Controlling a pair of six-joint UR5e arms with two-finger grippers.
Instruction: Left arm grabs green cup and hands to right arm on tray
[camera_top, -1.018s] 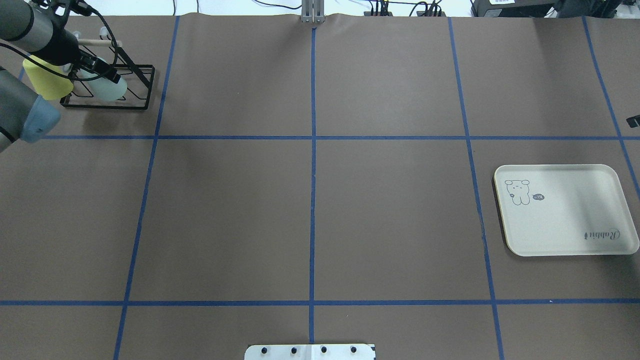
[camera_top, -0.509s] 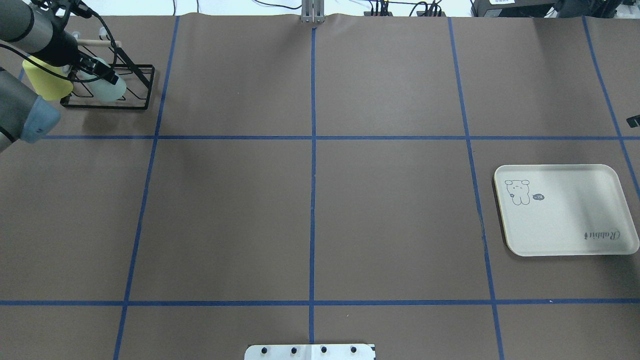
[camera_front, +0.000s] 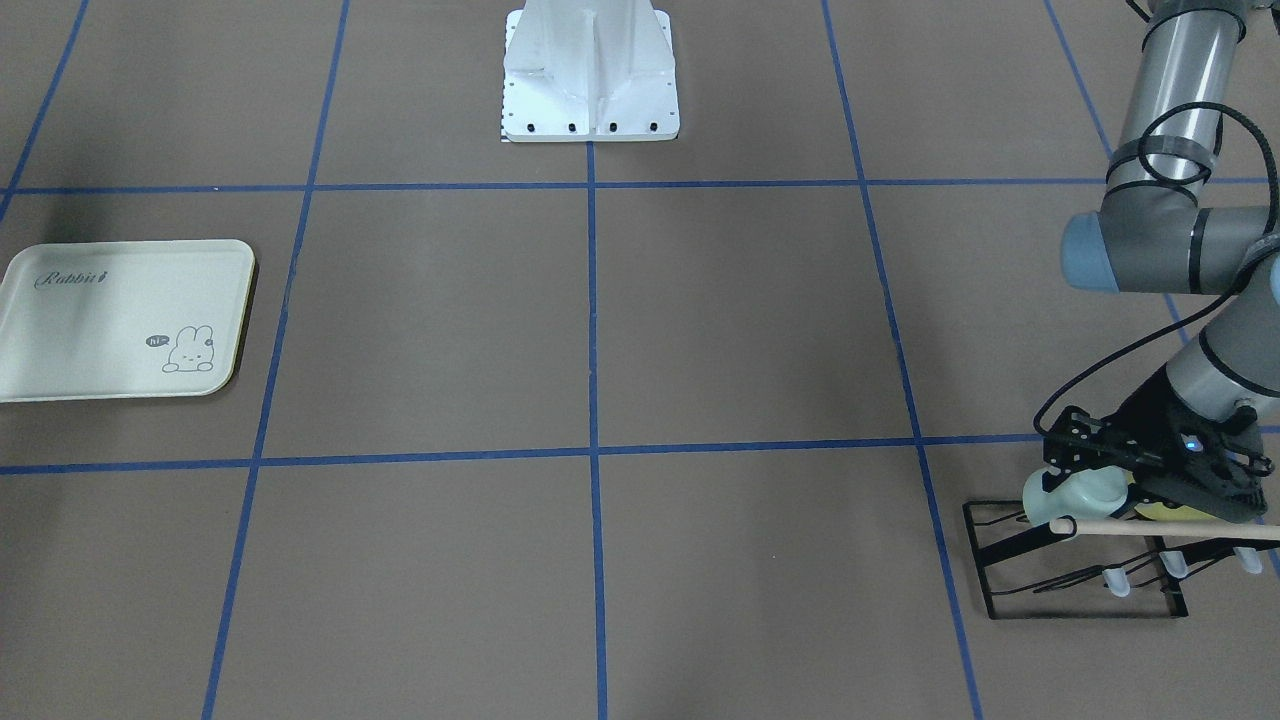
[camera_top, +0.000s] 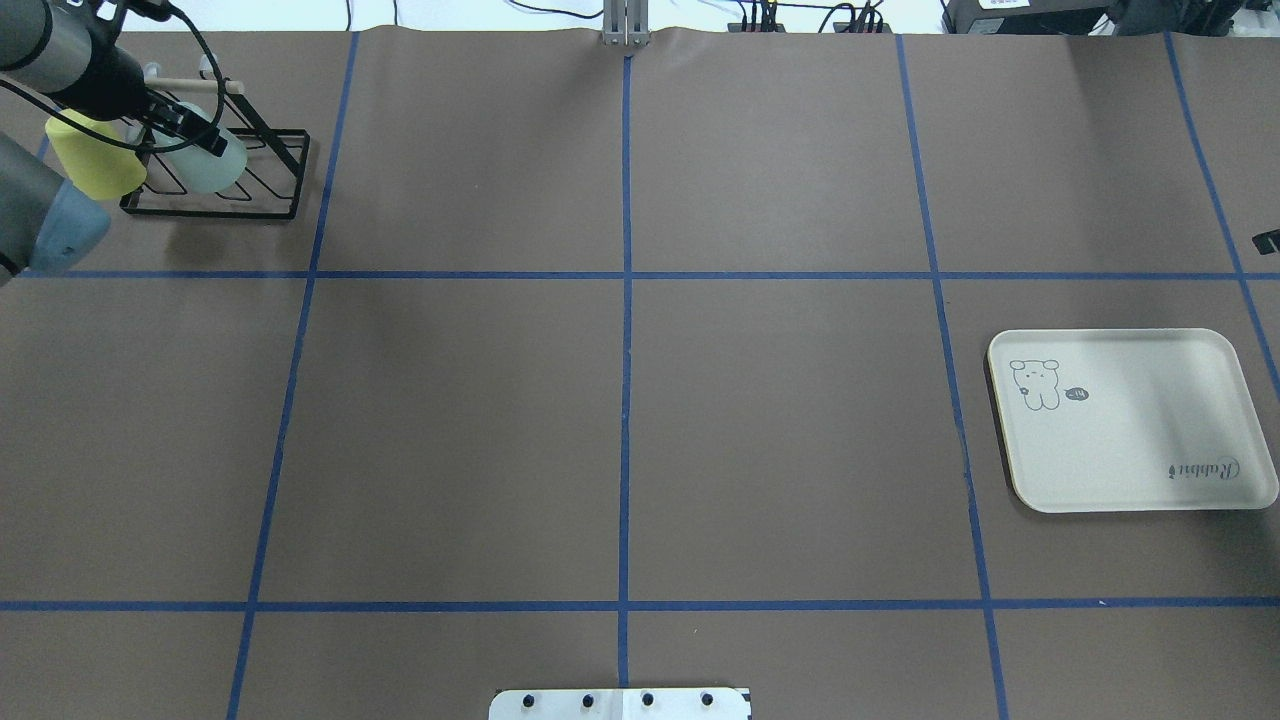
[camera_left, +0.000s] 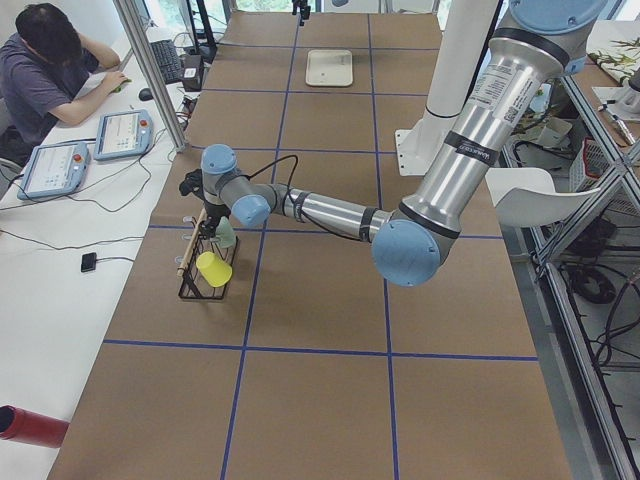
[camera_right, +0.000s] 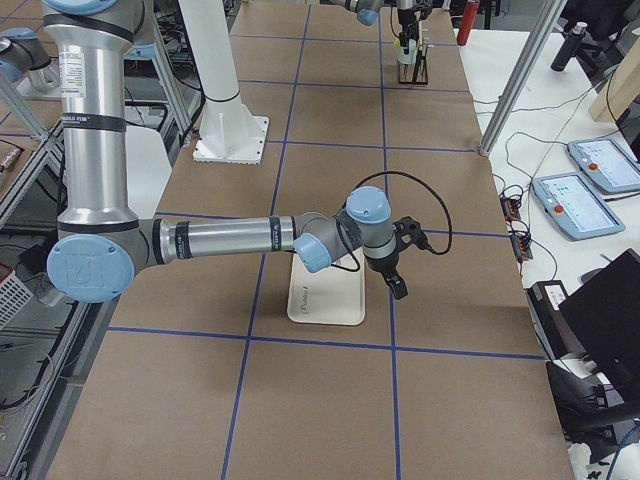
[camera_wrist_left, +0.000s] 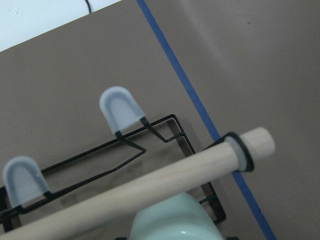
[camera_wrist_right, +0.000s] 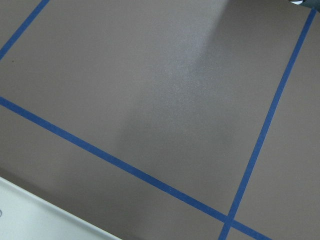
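The pale mint-green cup (camera_top: 212, 168) is at the black wire rack (camera_top: 272, 185) at the table's far left, under the rack's wooden rod. My left gripper (camera_top: 195, 135) is closed around it; the cup (camera_front: 1078, 497) still sits on the rack. The left wrist view shows the cup's top (camera_wrist_left: 175, 220) below the rod (camera_wrist_left: 150, 185); my fingers are out of that frame. The cream Rabbit tray (camera_top: 1130, 420) lies empty at the right. My right gripper (camera_right: 397, 283) hovers just past the tray's far side; it is open.
A yellow cup (camera_top: 95, 160) sits on the rack beside the green one, partly under my left arm. The rack's grey-capped pegs (camera_wrist_left: 120, 107) stick up near the cup. The arms' white base plate (camera_front: 590, 70) is at the robot's edge. An operator (camera_left: 50, 70) sits at a side desk.
My left gripper has closed around the green cup, which has barely shifted on the rack. The tray has not moved.
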